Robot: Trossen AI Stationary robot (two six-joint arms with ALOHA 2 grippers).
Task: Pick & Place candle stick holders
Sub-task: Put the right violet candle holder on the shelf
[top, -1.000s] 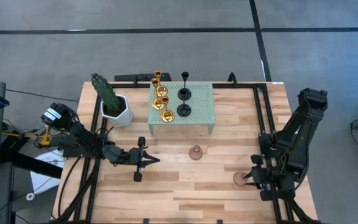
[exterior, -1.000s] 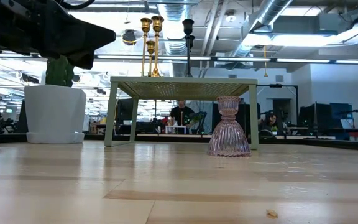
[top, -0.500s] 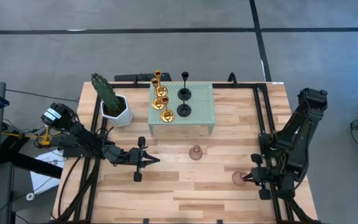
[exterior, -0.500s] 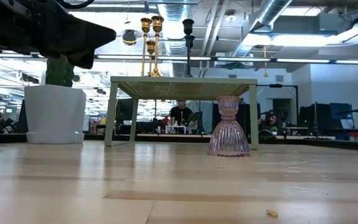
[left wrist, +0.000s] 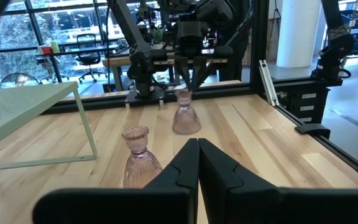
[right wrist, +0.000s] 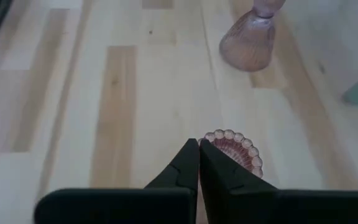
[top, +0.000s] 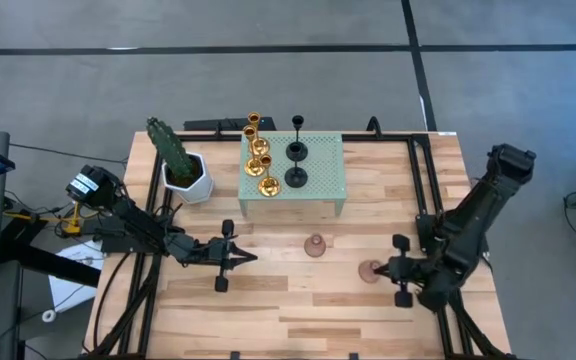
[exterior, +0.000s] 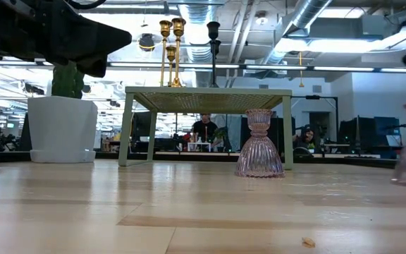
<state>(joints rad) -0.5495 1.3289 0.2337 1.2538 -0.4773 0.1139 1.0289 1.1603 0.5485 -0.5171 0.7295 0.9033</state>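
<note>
Since the earlier frame, our right arm has swung inward, carrying a pinkish holder (top: 370,271) toward the counter's (top: 298,300) middle; the right end effector (top: 386,270) is clamped on its rim. We see the left end effector (top: 251,258) closed and empty, well above the counter near its front left.

We count three gold holders (top: 257,155) and two black holders (top: 296,160) on the pale green stand (top: 328,175), and two pinkish ones, the second (top: 315,245) standing before the stand. Only our right wrist view shows the held holder's scalloped rim (right wrist: 235,146).
</note>
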